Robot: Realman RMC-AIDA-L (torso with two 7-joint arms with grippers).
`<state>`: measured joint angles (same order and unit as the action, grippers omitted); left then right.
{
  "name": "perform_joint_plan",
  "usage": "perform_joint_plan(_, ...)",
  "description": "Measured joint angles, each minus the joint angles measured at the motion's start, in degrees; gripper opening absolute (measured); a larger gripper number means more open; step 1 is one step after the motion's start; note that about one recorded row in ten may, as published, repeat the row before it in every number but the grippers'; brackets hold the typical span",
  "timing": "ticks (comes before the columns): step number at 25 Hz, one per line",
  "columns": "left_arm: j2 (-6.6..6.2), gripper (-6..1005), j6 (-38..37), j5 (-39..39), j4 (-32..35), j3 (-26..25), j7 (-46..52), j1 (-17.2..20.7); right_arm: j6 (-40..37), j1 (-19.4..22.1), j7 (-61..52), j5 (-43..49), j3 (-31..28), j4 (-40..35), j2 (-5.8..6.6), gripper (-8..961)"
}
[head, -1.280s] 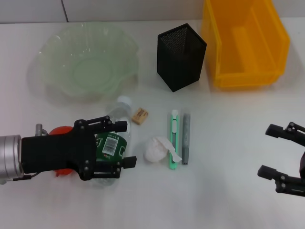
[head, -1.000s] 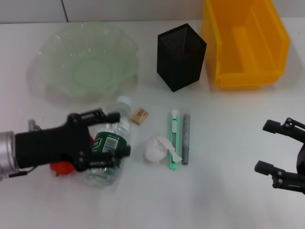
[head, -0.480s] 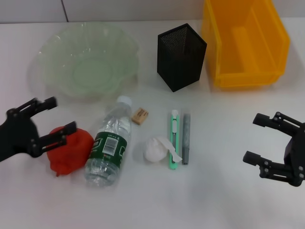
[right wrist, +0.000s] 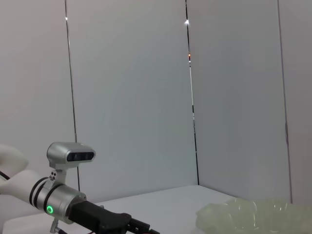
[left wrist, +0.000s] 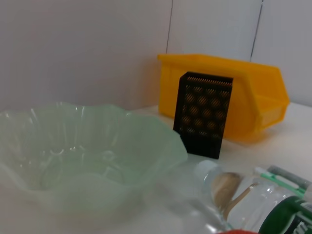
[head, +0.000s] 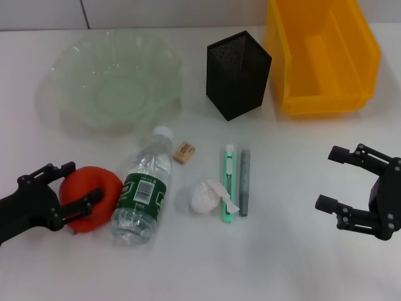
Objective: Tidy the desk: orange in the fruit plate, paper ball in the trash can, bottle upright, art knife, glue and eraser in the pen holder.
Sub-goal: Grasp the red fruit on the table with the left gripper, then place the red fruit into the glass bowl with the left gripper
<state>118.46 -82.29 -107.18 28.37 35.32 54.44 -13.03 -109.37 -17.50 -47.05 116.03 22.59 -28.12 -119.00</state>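
**Head view: orange sits between the left gripper's fingers, plate lies up-frame**

Head view, lower left of frame: the left gripper (head: 67,186) has its fingers spread, one finger above the orange (head: 91,207) and one crossing its lower left face. The jaws bracket the fruit but do not look clamped on it; whether the pads touch the skin cannot be told. The orange rests on the desk (head: 288,263), touching or just beside the base end of the lying water bottle (head: 143,191).

Key relation: the fruit plate (head: 114,79), a pale green scalloped dish, lies almost straight up-frame from the orange, in the upper left. The left arm is clearly the nearer one to both. The right gripper (head: 349,182), fingers apart and empty, hangs at the lower right, well apart from every item.

Bottle long axis runs from lower left to upper right, cap toward the plate; judged likely to be nudged if the fruit is dragged rather than lifted.

Other items, centre of frame: eraser (head: 183,152) near the cap; paper ball (head: 205,195) touching the green art knife (head: 228,185); grey glue stick (head: 244,182) parallel and just beside it, both pointing up-frame toward the black mesh pen holder (head: 237,74). Yellow bin (head: 321,56), presumably the trash can, upper right.

Left wrist view: plate (left wrist: 85,153), holder (left wrist: 203,114) and bin (left wrist: 249,90) lie ahead.
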Motion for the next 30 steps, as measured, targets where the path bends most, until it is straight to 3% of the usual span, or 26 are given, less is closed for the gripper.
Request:
perform_joint_plan(2, 0.0, 824, 0.2, 0.0, 0.0, 0.2, 0.0, -0.1, 0.0, 0.0, 0.0, 0.0, 0.0, 0.0, 0.0, 834)
perform_joint_plan(12, 0.06, 620, 1.8, -0.4, -0.2, 1.4, -0.4, -1.7, 0.3, 0.0, -0.1, 0.0, 0.0, -0.1, 0.0, 834)
perform_joint_plan(21, 0.1, 375, 1.8, -0.3, -0.2, 1.4, -0.3, -2.6, 1.5, 0.4, -0.3, -0.2, -0.5, 0.0, 0.0, 834)
perform_joint_plan(23, 0.05, 290, -3.0, 2.6, 2.5, -0.2, -0.5, -2.3, 1.5, 0.5, -0.5, -0.4, -0.5, 0.0, 0.0, 833)
perform_joint_plan(25, -0.03, 277, -5.3, 5.2, 3.8, -0.7, -0.5, -2.3, 1.5, 0.6, -0.6, -0.4, -0.6, 0.0, 0.0, 833)
perform_joint_plan(29, 0.04, 252, -6.0, 9.8, 4.6, -0.6, -0.8, -4.6, 1.4, 0.7, -0.7, -0.5, -0.6, 0.1, -0.05, 833)
perform_joint_plan(30, 0.19, 198, -3.5, 12.5, 2.7, -0.6, -2.5, -8.4, 1.3, 0.7, -0.7, -0.5, -0.6, 0.2, -0.05, 833)
